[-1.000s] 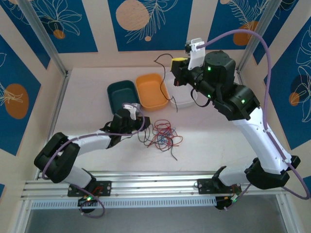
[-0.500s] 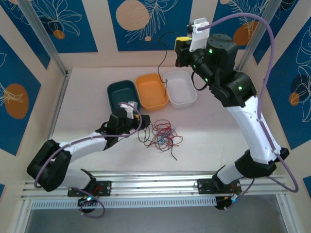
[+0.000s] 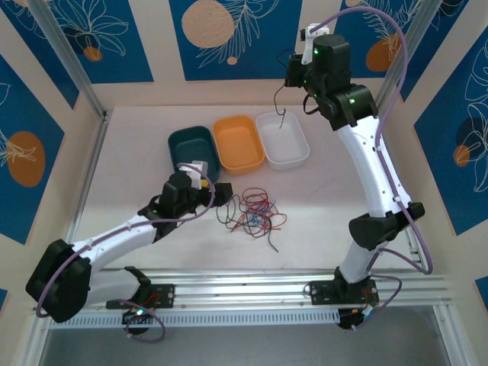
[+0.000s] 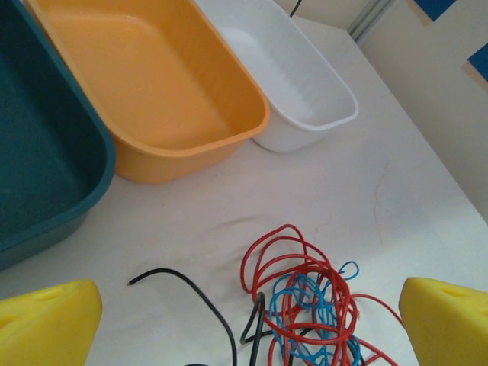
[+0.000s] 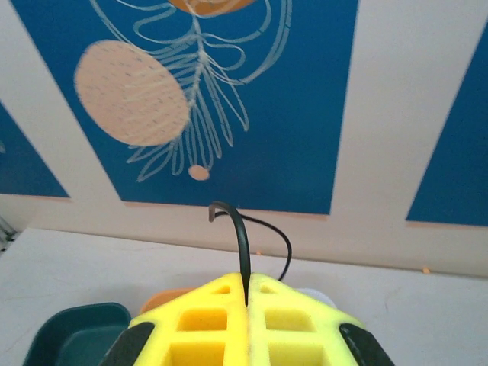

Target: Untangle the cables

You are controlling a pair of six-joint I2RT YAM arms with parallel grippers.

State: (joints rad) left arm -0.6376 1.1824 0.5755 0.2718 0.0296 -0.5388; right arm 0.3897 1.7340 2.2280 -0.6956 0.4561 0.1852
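Top view: right end effector (image 3: 293,76) was up high by the back wall, clamped on one black cable (image 3: 280,107) that dangled over the white tray (image 3: 303,155), lower tip about at tray level, can't tell if touching. The cables (image 3: 252,213) sat in a loose red/blue/black knot on the surface (image 3: 343,191), near the middle and well apart from the trays. Left end effector (image 3: 223,192) was just beside the knot's left edge. Left wrist view: yellow fingertips (image 4: 46,320) were at opposite frame edges, jaws wide, nothing between them; the knot lay just ahead, with the orange tray (image 4: 191,145) and teal tray (image 4: 95,160) beyond. Right wrist view: pads fully together with the black cable pinched in the seam, its free end curling up out of them. Risks, as I judged them: the cable is springy, so on release it could flop over the tray rim; and if the left end effector closes on several strands, it'd drag the whole knot. Versus a second ago: right arm had dipped slightly and reached further back, swinging the cable from beside the orange tray to over the white one; left jaws had gone from partly closed to wide.
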